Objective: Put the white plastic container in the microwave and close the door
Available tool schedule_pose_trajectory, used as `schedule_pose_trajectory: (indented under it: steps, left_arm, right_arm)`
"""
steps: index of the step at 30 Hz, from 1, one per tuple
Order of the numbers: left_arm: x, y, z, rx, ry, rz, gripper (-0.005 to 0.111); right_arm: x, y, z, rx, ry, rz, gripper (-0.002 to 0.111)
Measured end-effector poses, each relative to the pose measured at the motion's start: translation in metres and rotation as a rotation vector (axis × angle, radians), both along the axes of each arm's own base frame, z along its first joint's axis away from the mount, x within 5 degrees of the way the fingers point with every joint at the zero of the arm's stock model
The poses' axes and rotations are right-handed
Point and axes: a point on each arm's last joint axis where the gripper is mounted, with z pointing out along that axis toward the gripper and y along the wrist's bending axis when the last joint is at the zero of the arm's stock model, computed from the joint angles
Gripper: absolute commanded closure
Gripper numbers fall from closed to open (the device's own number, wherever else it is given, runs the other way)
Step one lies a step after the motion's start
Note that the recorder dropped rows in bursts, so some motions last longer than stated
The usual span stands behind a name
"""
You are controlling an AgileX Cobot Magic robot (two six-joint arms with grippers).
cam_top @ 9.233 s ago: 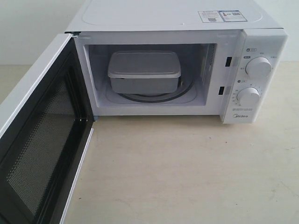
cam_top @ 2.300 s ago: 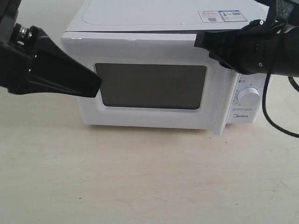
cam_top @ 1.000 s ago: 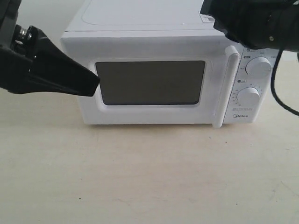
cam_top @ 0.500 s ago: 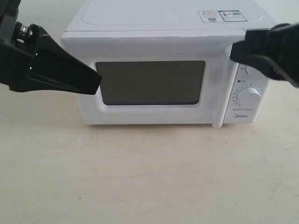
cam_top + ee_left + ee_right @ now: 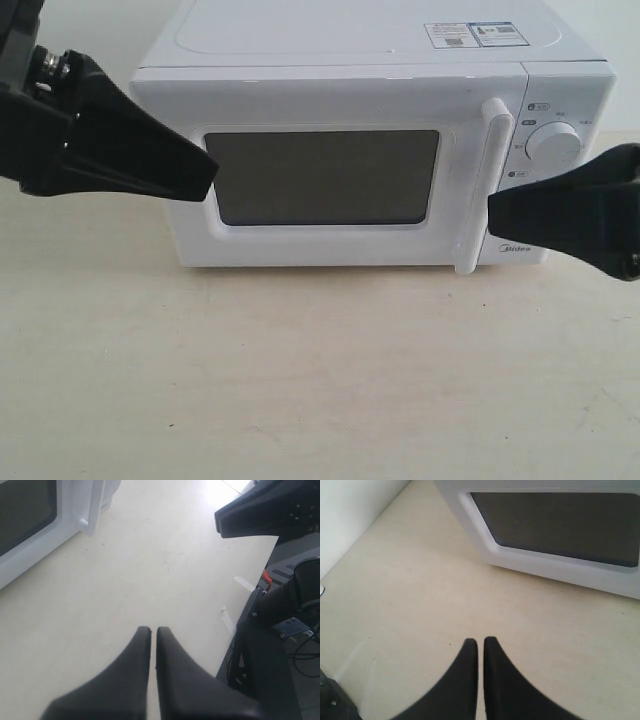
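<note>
Judging by the shut door (image 5: 330, 178), all looks done; left gripper (image 5: 153, 629) and right gripper (image 5: 480, 641) are pinched together, empty

You are working at a robot test bench in a lab-type room. The microwave (image 5: 340, 150) stands alone as the only household appliance on a bare cream tabletop (image 5: 320, 380), set against a plain white wall (image 5: 350, 515). At the table edge in the left wrist view, you see strips of pale tape (image 5: 243, 583) stuck to the surface, a black equipment frame (image 5: 265, 665) mounted beside the table, and loose black cables (image 5: 306, 647) running over it.
</note>
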Motion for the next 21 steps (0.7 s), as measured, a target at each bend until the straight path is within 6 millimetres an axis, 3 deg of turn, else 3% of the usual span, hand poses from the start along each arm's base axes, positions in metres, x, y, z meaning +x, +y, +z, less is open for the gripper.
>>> schedule_pose_trajectory:
  steps: [12,21]
  left_arm:
    - [0.000,0.000,0.000,-0.001,-0.001,0.001,0.102]
    - [0.002,0.000,0.001,-0.012,-0.018,0.018,0.102]
  right_arm:
    - [-0.002,-0.003,0.001,-0.038,-0.038,0.002,0.108]
    - [-0.044,-0.039,0.027,-0.190,-0.442,-0.041,0.108]
